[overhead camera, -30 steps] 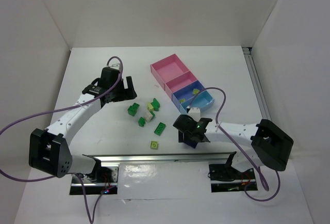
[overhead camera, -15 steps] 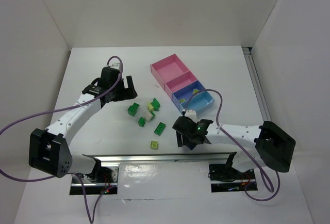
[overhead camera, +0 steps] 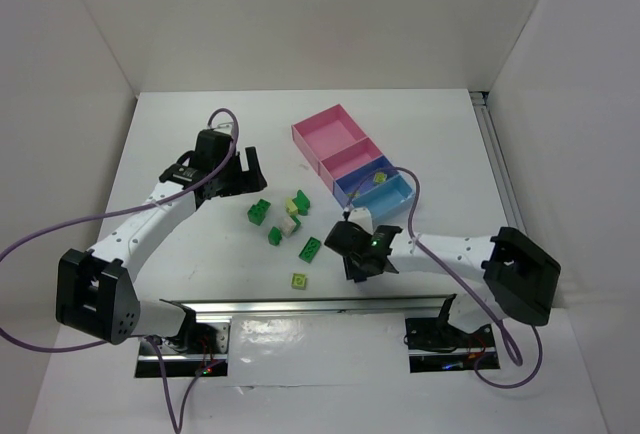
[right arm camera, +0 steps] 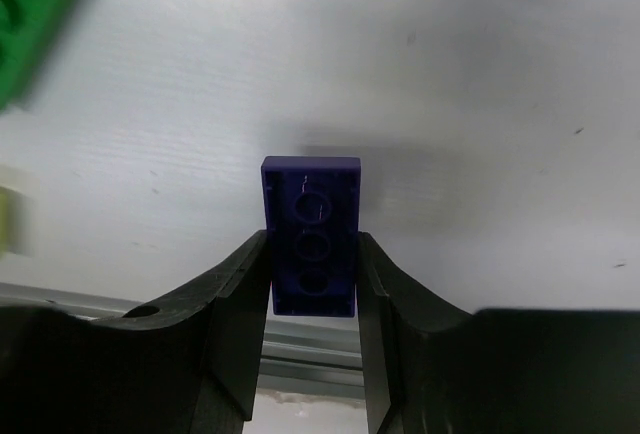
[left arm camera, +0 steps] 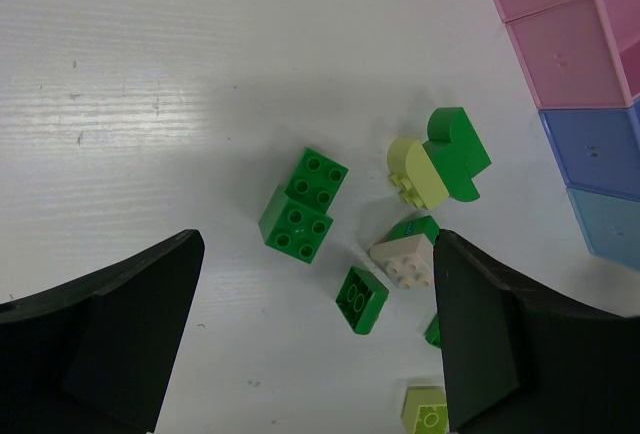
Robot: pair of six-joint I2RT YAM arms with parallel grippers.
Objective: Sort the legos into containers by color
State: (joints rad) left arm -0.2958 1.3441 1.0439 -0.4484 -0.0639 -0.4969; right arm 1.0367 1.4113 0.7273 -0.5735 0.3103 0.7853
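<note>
My right gripper [right arm camera: 312, 254] is shut on a flat dark blue lego [right arm camera: 310, 219], underside up, with both fingers pressed to its long sides just above the white table. From above, that gripper [overhead camera: 362, 251] sits below the containers [overhead camera: 335, 134], a joined row of two pink boxes, a blue one [overhead camera: 352, 187] and a light-blue one [overhead camera: 395, 197]. My left gripper [left arm camera: 318, 244] hangs open over loose legos: a dark green pair [left arm camera: 303, 204], a cream-white brick [left arm camera: 405, 259], a flat green one [left arm camera: 362, 300] and a pale yellow-green one [left arm camera: 412, 174].
A pale yellow-green brick [overhead camera: 380, 176] lies in the blue box. Another [overhead camera: 299, 281] lies alone near the metal rail [overhead camera: 300, 306] along the table's near edge. Purple cables loop off both arms. White walls close in the table.
My right gripper has slid left toward the loose bricks and its jaws have closed onto the dark blue lego. The left arm has stayed still.
</note>
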